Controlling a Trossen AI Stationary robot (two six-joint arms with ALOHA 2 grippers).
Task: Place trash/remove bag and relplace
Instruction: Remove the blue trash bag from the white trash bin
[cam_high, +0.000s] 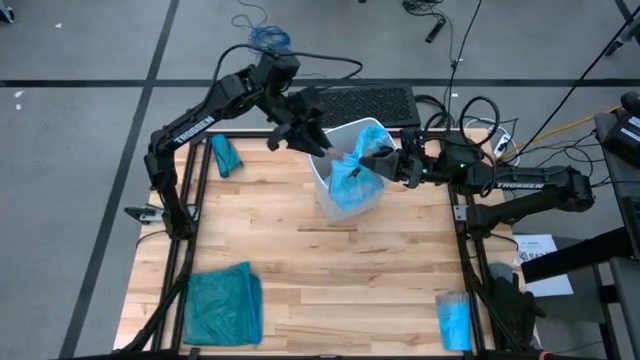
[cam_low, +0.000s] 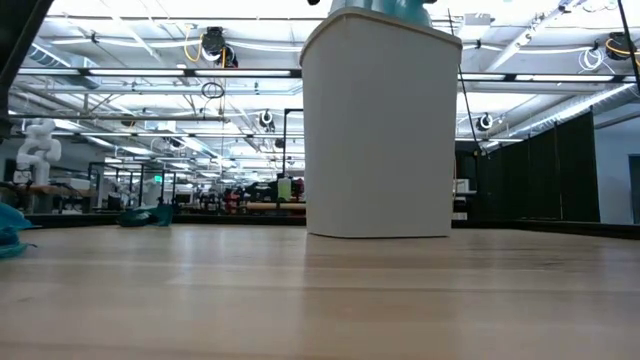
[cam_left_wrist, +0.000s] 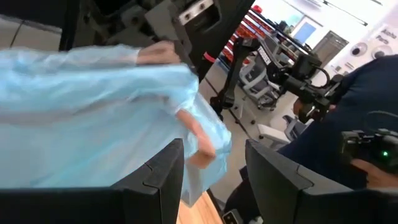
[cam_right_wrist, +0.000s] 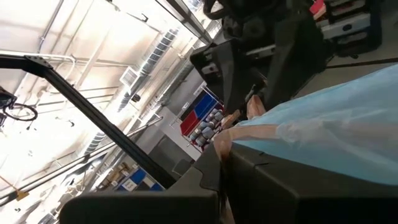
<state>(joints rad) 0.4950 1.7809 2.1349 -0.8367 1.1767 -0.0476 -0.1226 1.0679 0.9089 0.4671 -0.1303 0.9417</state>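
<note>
The white bin (cam_high: 328, 203) (cam_low: 380, 130) stands upright on the wooden table, toward its far edge. The pale blue bag (cam_high: 352, 182) (cam_left_wrist: 93, 112) (cam_right_wrist: 336, 118) sits in it, and its gathered top sticks up above the rim (cam_low: 400, 8). My right gripper (cam_high: 380, 160) (cam_right_wrist: 229, 165) reaches in from the table's right and is shut on the bag's top. Open, my left gripper (cam_high: 312, 140) (cam_left_wrist: 214, 180) hangs over the bin's far-left rim, right beside the bag. The trash is out of view. My right gripper pinches the bag's gathered upper part (cam_right_wrist: 261, 127) between its two fingers, coming level from the table's right. The film is bunched in several layers; the rest hangs down into the bin. My left gripper is open; the film lies across one finger (cam_left_wrist: 165, 174), and I cannot tell if it touches.
A darker teal-green bag (cam_high: 225, 305) lies at the table's near-left corner. A small teal bundle (cam_high: 225, 155) sits far left and a folded blue packet (cam_high: 455, 320) near right. A black mat (cam_high: 365, 100) and cables lie beyond the far edge. Bare wood spreads across the table's middle.
</note>
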